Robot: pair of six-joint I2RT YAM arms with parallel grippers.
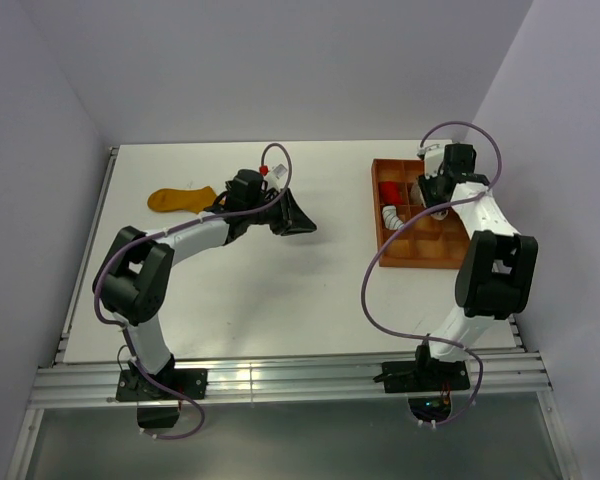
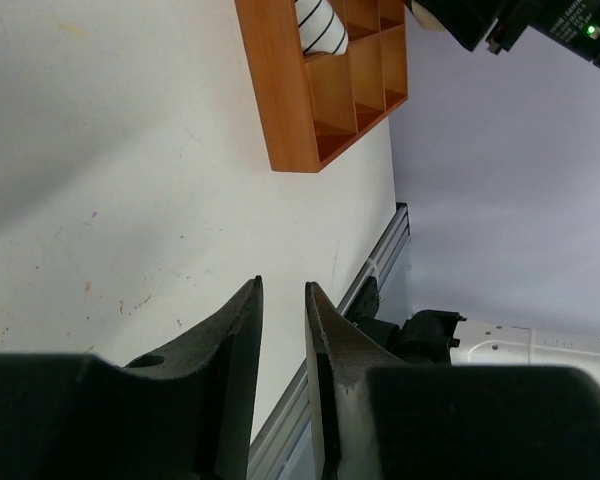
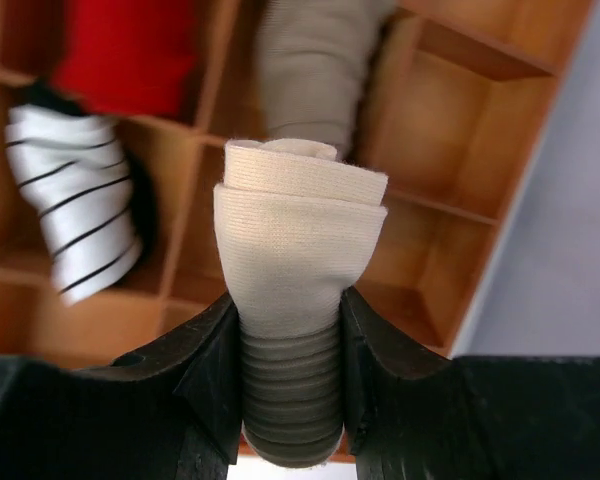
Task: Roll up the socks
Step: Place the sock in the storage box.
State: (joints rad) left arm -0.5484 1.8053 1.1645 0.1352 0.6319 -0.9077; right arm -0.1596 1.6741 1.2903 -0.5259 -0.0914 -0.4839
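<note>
Rolled cream fabric sock (image 3: 298, 240) between right gripper (image 3: 290, 300) fingers, above orange-brown compartment tray (image 3: 470, 55); rolled white black-striped sock (image 3: 75, 210) in compartment to gripper's left.

The orange tray (image 1: 420, 263) sits on the white tabletop (image 1: 280, 300), a red roll (image 1: 389, 190) and a striped roll (image 1: 393, 215) in its left cells. Well left of it lies a mustard sock (image 1: 180, 198) (flat, unrolled).

bright, even, diffuse light fills all three views. the white table (image 1: 280, 300) is near washed out left of the tray (image 1: 377, 215), with only a soft shadow under the left arm (image 1: 180, 240). glare streaks the metal rail (image 1: 280, 378) on the near side of the tray. the left gripper (image 2: 283, 283) looms dark and soft-edged. the rolled cream sock (image 3: 298, 240) is sharp, while the tray compartments behind it blur.
</note>
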